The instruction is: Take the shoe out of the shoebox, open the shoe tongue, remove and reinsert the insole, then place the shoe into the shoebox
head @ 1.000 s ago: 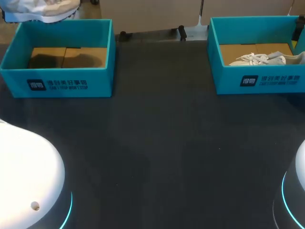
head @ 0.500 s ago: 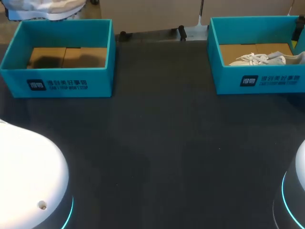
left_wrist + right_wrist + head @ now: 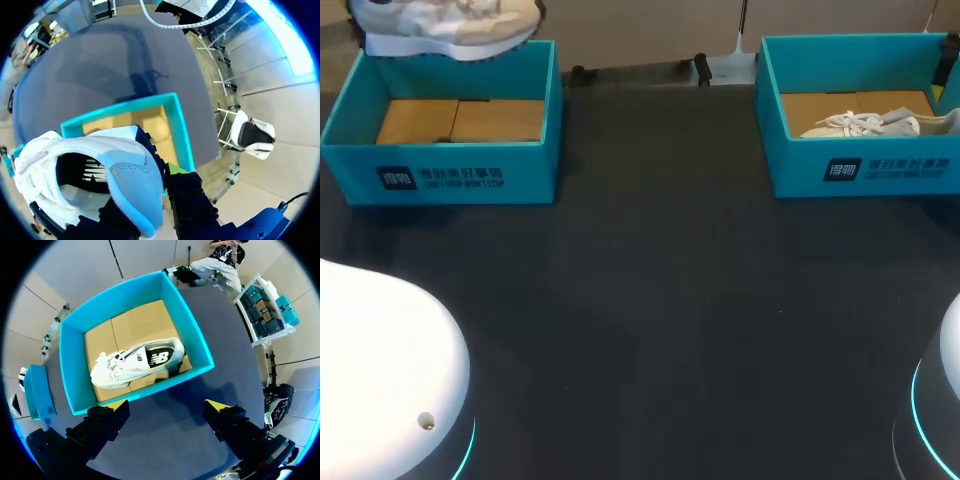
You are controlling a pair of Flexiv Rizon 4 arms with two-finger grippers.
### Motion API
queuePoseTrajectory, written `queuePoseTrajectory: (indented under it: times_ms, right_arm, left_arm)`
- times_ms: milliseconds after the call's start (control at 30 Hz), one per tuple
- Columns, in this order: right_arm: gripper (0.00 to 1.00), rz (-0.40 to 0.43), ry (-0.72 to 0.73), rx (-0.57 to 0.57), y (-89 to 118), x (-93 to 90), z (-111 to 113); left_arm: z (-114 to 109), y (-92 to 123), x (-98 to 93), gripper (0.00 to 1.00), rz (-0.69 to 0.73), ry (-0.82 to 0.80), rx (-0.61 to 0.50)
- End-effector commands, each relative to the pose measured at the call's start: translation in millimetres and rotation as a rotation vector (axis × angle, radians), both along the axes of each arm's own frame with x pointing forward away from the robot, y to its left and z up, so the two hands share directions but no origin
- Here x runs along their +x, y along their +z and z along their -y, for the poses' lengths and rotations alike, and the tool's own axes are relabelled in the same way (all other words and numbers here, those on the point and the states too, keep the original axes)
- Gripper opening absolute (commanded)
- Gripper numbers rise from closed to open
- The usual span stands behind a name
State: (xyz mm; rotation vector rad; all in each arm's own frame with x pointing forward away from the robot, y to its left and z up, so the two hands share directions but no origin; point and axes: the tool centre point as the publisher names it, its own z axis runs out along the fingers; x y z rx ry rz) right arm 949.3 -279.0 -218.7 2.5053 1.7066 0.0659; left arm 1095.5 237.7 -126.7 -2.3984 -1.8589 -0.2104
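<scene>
sneaker (image 3: 445,25) now further right and fuller in view above back wall of left shoebox (image 3: 440,175), heel clamped in left gripper (image 3: 145,200). right gripper (image 3: 166,407) hovers, jaws apart, over right shoebox (image 3: 192,335) holding second sneaker (image 3: 135,362).

Head view: even, diffuse light; dark table (image 3: 660,300) dim, white left arm shell (image 3: 380,370) glaring at lower left. Left wrist view: arm's soft shadow crosses table.
</scene>
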Motion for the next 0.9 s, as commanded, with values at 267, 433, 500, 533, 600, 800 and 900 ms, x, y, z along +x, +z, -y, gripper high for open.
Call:
queuePoseTrajectory:
  times_ms: [267,433,500,533,600,800,900]
  right_arm:
    - [1.0,0.001,0.0,0.0,0,-0.2,0]
    - [1.0,0.001,0.0,0.0,0,-0.2,0]
    - [1.0,0.001,0.0,0.0,0,-0.2,0]
    - [1.0,0.001,0.0,0.0,0,-0.2,0]
    - [1.0,0.001,0.0,0.0,0,-0.2,0]
    - [1.0,0.001,0.0,0.0,0,-0.2,0]
    - [1.0,0.001,0.0,0.0,0,-0.2,0]
  left_arm:
    - [50,-8,-32.9,0.0,0.01,-0.011,-0.016]
    - [69,-7,-47.9,0.0,0.005,-0.014,-0.058]
    - [78,-8,-56.9,0.0,-0.023,-0.021,-0.069]
    - [80,-7,-59.2,0.0,-0.027,-0.023,-0.073]
    - [87,-6,-69.3,0.0,-0.015,-0.009,-0.074]
    - [103,-6,-89.6,0.0,-0.006,-0.001,-0.071]
    - [109,-6,-97.6,0.0,-0.015,-0.022,-0.096]
